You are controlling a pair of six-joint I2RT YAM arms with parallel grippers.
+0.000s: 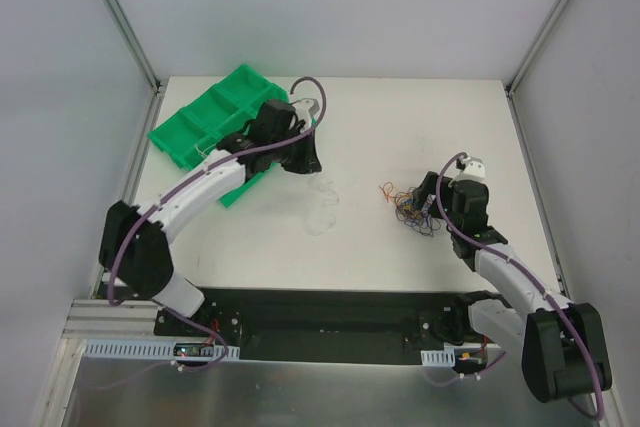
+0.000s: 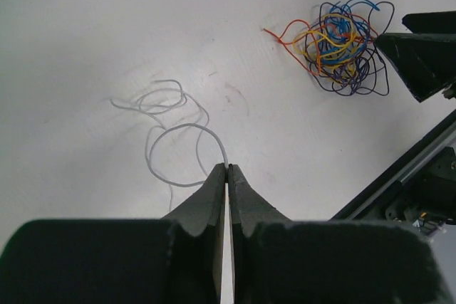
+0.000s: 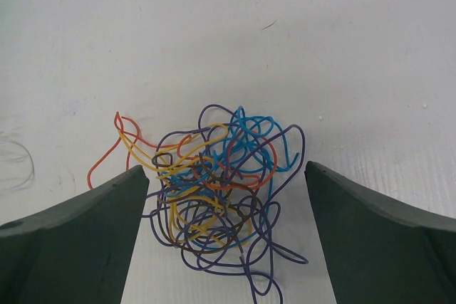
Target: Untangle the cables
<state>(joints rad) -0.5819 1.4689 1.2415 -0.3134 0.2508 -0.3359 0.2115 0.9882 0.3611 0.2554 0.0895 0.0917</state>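
Note:
The cables lie in two lots on the white table. A fist-sized tangle [image 3: 221, 197] of blue, purple, orange, yellow and brown wires sits between the wide-apart fingers of my open right gripper [image 3: 226, 170], touching neither. In the top view this tangle [image 1: 412, 207] is just left of the right gripper [image 1: 432, 199]. A single white cable [image 2: 171, 133] lies in loose loops apart from it. My left gripper [image 2: 227, 167] is shut on one end of that cable. From above, the white cable [image 1: 322, 203] trails down from the left gripper [image 1: 308, 161].
A green compartment tray [image 1: 205, 122] sits at the back left, partly under the left arm. In the left wrist view the tangle [image 2: 342, 44] shows at upper right beside the right gripper's dark fingers [image 2: 420, 62]. A black rail [image 1: 320, 322] runs along the near edge.

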